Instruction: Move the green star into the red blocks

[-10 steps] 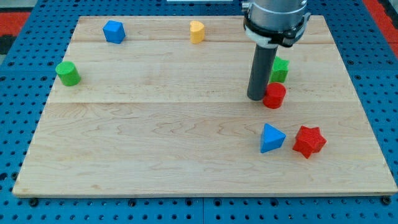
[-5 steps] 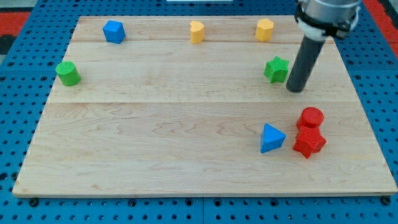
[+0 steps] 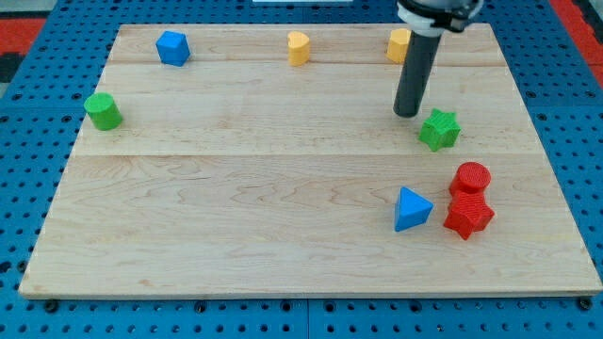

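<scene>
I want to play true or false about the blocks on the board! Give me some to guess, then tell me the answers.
1. The green star touches the red blocks. False: board shows between it and the red cylinder.
2. My tip is up and to the view's left of the green star. True.
3. The red cylinder sits right above the red star. True.
4. The blue triangle is to the right of the red star. False: it is to the left.
5. A green cylinder sits near the board's left edge. True.
</scene>
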Robot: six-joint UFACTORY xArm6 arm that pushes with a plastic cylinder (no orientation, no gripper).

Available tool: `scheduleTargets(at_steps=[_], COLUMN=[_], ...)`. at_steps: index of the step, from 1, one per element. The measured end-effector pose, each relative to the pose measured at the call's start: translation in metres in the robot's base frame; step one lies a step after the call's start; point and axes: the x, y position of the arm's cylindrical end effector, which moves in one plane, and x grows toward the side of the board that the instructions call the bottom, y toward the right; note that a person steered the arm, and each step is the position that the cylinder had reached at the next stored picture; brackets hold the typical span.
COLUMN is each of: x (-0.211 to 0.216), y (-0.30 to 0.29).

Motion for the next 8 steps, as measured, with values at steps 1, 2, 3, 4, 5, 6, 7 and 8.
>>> scheduleTargets(at_steps=[1, 2, 3, 4, 5, 6, 7, 8], x=[0.014, 0.049, 0.103, 0.101, 0.04, -0.016, -0.047, -0.066], y=[0.032, 0.027, 0.026, 0.0, -0.025, -0.054, -0.031, 0.043])
